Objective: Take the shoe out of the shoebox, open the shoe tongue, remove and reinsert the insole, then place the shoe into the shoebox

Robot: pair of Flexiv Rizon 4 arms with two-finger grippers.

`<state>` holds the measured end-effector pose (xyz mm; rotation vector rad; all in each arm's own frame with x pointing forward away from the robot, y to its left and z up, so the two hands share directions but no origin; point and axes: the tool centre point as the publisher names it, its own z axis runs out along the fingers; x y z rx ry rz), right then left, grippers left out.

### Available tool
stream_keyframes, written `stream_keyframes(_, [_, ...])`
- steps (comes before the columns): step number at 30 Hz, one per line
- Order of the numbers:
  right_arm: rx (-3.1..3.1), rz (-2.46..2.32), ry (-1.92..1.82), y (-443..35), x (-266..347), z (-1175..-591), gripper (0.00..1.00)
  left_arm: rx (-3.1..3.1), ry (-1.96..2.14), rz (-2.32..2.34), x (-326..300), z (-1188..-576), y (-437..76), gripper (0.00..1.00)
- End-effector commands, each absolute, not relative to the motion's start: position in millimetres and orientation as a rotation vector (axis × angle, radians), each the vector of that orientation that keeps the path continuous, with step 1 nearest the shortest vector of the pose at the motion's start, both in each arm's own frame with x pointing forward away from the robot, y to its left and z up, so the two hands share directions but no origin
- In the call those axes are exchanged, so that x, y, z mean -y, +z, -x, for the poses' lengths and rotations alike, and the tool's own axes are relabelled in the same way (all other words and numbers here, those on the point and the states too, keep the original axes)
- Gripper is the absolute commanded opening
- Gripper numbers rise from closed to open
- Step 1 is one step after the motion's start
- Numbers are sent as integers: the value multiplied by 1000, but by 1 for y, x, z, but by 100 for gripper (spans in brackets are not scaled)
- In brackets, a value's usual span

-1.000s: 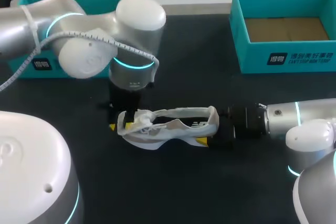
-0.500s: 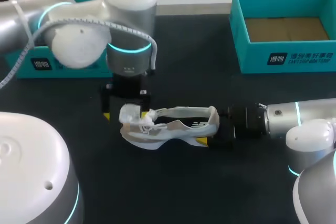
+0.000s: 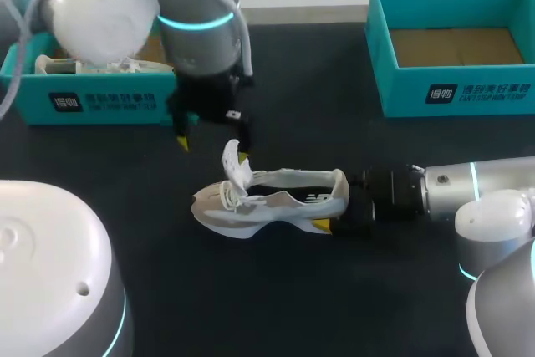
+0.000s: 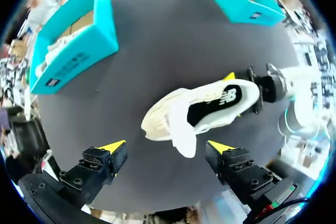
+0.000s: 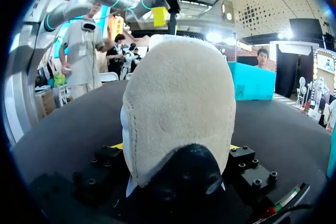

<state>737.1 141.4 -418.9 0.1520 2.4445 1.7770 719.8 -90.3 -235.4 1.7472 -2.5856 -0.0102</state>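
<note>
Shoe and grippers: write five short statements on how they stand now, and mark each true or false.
1. The shoe lies on the table, outside both shoeboxes. True.
2. The left gripper is shut on the tongue. False: it is open above the shoe, with neither finger on it.
3. The right gripper grips the shoe at the heel. True.
4. The tongue lies flat on the laces. False: it stands pulled up from the shoe.
5. The right-hand shoebox holds a shoe. False: only its bare cardboard floor shows.
</note>
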Motion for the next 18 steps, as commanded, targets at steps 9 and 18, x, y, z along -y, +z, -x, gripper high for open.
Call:
stream_keyframes(9, [-2445, -153, 1774, -422, -142, -737, 0, 2970, 268, 284, 158, -737, -189, 0])
stream_keyframes(18, [-2445, -153, 1774, -422, -142, -737, 0, 2732, 386, 562, 201, -725, -187, 0])
